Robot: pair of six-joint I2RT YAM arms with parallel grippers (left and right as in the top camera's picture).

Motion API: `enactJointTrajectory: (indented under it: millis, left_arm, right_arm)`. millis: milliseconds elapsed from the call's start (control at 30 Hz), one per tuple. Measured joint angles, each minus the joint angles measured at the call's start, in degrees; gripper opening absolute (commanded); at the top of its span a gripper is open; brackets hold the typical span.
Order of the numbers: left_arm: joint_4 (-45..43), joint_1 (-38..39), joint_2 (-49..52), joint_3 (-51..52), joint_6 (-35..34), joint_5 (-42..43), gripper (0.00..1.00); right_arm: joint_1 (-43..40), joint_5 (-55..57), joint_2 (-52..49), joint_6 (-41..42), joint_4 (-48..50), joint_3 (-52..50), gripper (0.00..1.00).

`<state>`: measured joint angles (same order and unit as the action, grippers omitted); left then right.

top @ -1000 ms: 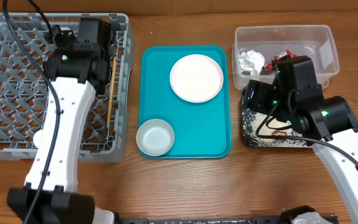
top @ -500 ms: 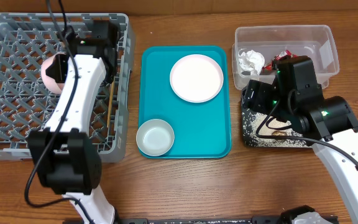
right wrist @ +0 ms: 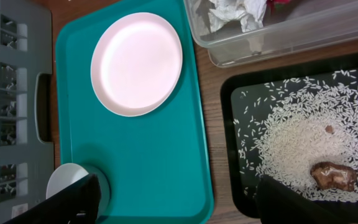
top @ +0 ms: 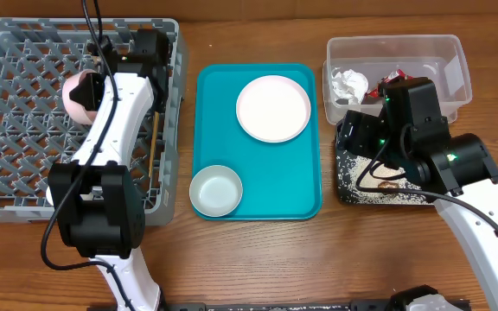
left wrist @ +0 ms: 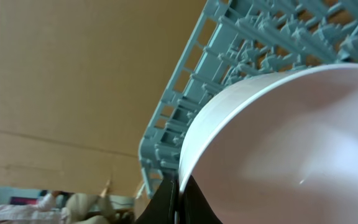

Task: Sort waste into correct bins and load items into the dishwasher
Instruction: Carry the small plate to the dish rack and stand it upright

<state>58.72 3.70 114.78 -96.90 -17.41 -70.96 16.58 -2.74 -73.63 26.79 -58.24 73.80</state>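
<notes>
The left gripper (left wrist: 174, 200) is clamped on the rim of the white tapered cup (top: 75, 97), holding it on its side over the rear middle of the large square grey plastic lattice dish rack (top: 7, 173); whether the cup touches the pegs cannot be told. Thin wooden chopsticks (top: 155, 142) lie in the rack just beside its right wall. The right gripper (right wrist: 178, 186) hangs with its jaws spread wide and nothing between them, to the right of the flat teal tray (top: 284, 186), which bears the round white plate (top: 272, 107) and the pale grey bowl (top: 215, 190). The clear plastic rectangular tub (top: 456, 60) contains the crumpled white paper napkin (top: 347, 83) and the crinkled red snack wrapper (top: 393, 76). Loose white rice grains (right wrist: 297, 134) lie scattered in the shallow black rectangular tray (right wrist: 229, 124).
</notes>
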Motion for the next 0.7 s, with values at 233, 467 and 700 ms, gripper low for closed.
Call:
enactJointTrajectory:
  millis: [233, 467, 700]
  left_arm:
    - [-2.0, 0.0, 0.6, 0.0, 1.5, 3.8, 0.04]
    - [-2.7, 0.0, 2.6, 0.0, 3.0, 1.7, 0.04]
    - [-3.7, 0.1, 3.0, 0.0, 5.7, -0.9, 0.04]
  right_arm:
    - [0.0, 0.0, 0.0, 0.0, 0.1, 0.0, 0.81]
    - [0.0, 0.0, 0.0, 0.0, 0.1, 0.0, 0.81]
    - [0.0, 0.0, 0.0, 0.0, 0.1, 0.0, 0.81]
